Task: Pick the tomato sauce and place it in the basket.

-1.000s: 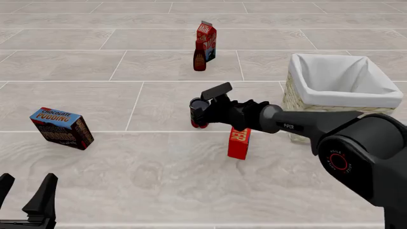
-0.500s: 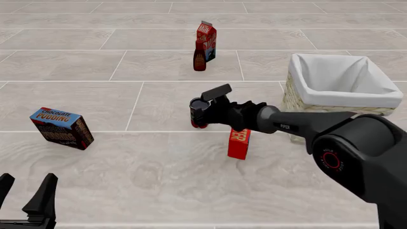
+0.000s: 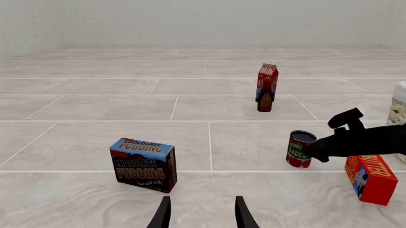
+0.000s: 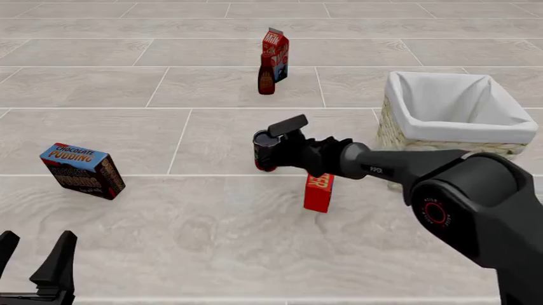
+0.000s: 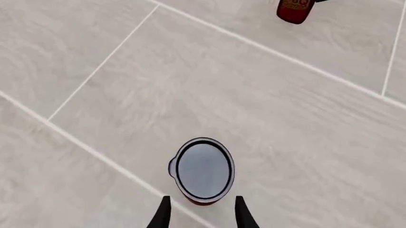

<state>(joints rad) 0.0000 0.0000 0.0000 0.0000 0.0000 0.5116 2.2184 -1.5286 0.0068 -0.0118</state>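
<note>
Two idle left jaws (image 4: pixel 34 264) gape nearest me. Farther out, the right jaws (image 5: pixel 199 209) are spread at the tomato sauce (image 4: pixel 266 151) — upright on the tiled floor, not yet clasped. An off-centre squeeze could topple it short of the basket (image 4: pixel 500 127).

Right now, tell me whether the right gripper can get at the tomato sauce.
Probably yes: the right gripper sits open just short of the tomato sauce, with nothing between them.

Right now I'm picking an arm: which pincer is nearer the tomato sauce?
Right. The right pincer is at the tomato sauce, fingers open; the left pincer sits far off at the near-left edge.
</note>
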